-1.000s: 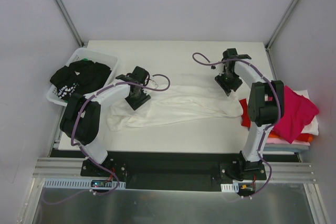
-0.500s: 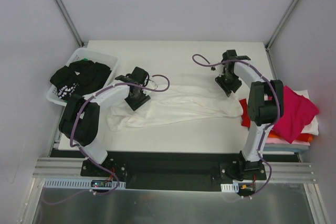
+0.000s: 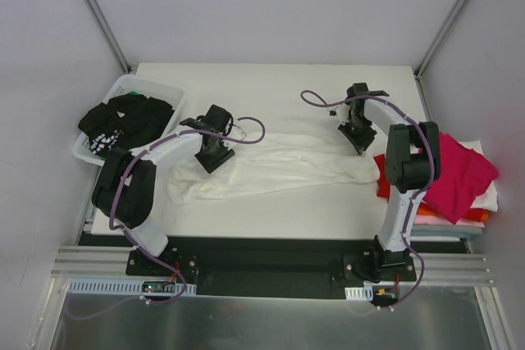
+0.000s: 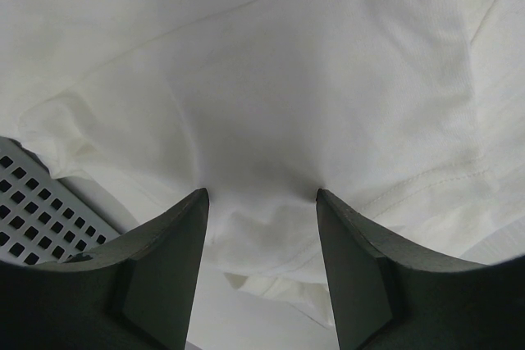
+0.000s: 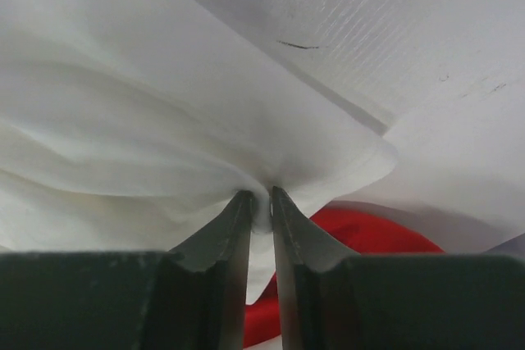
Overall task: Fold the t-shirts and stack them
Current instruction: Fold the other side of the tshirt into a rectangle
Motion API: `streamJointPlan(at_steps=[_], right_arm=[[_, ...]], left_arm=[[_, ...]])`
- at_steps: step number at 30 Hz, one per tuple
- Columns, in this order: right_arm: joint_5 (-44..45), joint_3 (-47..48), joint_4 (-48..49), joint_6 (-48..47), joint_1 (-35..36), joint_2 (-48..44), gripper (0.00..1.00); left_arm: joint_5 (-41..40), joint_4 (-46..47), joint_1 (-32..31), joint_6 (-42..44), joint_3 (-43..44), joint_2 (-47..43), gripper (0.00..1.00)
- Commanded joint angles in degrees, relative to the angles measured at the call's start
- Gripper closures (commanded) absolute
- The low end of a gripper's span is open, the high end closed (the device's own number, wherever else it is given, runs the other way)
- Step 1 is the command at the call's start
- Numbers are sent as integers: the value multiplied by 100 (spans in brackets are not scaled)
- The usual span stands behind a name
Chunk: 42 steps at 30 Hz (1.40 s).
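Across the middle of the bench (image 3: 271,92) lies the white t-shirt (image 3: 279,165), rumpled lengthwise. It looks like thin, limp cotton; I expect it to sag and slide unless I take it at hems or corners. My right end effector (image 5: 261,202) pinches a corner fold beside a red t-shirt (image 5: 361,235). The left end effector (image 4: 262,198) stands with its jaws apart, astride the stitched hem.

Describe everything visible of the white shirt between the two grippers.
The white t-shirt is soft, plain-looking cloth, wrinkled and bunched in a long band across the table. The right gripper pinches a fold at its right end, beside a red shirt; the left gripper, jaws open, presses onto its left end.
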Motion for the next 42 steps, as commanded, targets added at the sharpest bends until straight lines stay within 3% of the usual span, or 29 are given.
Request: streamJointPlan(at_steps=[1, 3, 42], right_arm=[[-13, 40, -48, -49, -67, 14, 88], [74, 119, -65, -49, -76, 49, 99], [901, 2070, -470, -76, -67, 717, 99]], left_arm=[[-24, -27, 53, -112, -38, -199, 45], [-33, -27, 53, -112, -30, -199, 45], [11, 26, 62, -147, -126, -173, 45]])
